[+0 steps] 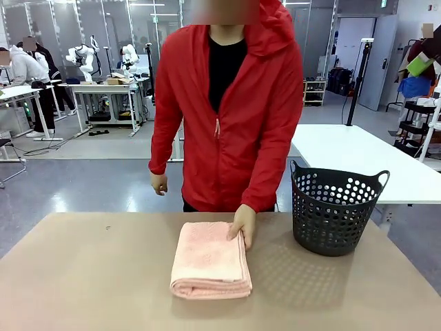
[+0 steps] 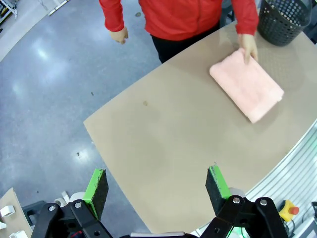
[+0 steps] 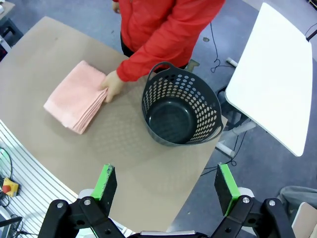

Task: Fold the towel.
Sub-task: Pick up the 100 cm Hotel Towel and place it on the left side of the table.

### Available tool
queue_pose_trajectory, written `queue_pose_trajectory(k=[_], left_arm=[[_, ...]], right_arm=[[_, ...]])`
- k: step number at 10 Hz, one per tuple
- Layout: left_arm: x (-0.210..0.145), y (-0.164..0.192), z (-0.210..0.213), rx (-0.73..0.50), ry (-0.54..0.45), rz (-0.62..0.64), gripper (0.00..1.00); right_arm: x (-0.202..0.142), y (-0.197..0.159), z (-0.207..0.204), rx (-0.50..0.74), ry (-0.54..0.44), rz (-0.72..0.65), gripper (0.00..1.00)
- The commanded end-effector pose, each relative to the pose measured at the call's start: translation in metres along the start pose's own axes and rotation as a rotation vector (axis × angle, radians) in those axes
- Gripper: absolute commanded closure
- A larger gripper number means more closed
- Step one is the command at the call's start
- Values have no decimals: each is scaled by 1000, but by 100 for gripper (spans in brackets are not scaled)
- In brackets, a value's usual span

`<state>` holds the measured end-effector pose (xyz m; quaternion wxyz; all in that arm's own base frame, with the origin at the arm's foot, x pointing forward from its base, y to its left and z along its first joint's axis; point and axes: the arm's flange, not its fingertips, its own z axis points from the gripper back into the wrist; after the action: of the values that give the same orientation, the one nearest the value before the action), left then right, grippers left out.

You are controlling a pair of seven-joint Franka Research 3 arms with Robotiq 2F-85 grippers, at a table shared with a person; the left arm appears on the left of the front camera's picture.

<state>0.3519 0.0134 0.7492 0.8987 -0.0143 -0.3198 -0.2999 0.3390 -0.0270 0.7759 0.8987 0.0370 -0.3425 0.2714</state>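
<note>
Salmon-pink terry towel lies folded, far ahead of both spread-jawed grippers, left gripper and right gripper. A person's hand rests on its edge; folding looks finished, so next likely comes letting go.

Tan table carries two items. Folded pink towel lies near centre. Dark perforated basket stands upright beside it, apart.

Left gripper high above table, fingers spread wide, nothing between. Folded towel flat on table, person's hand touching one corner. Basket just beyond.
</note>
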Motion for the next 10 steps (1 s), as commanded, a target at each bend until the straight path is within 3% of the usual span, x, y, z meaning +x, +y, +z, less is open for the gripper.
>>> queue_pose_trajectory(k=[1, 10], left_arm=[[1, 2, 4, 3, 17, -10, 0], [1, 2, 4, 3, 17, -10, 0]], right_arm=[[-1, -3, 1, 1, 7, 10, 0], [-1, -3, 1, 1, 7, 10, 0]])
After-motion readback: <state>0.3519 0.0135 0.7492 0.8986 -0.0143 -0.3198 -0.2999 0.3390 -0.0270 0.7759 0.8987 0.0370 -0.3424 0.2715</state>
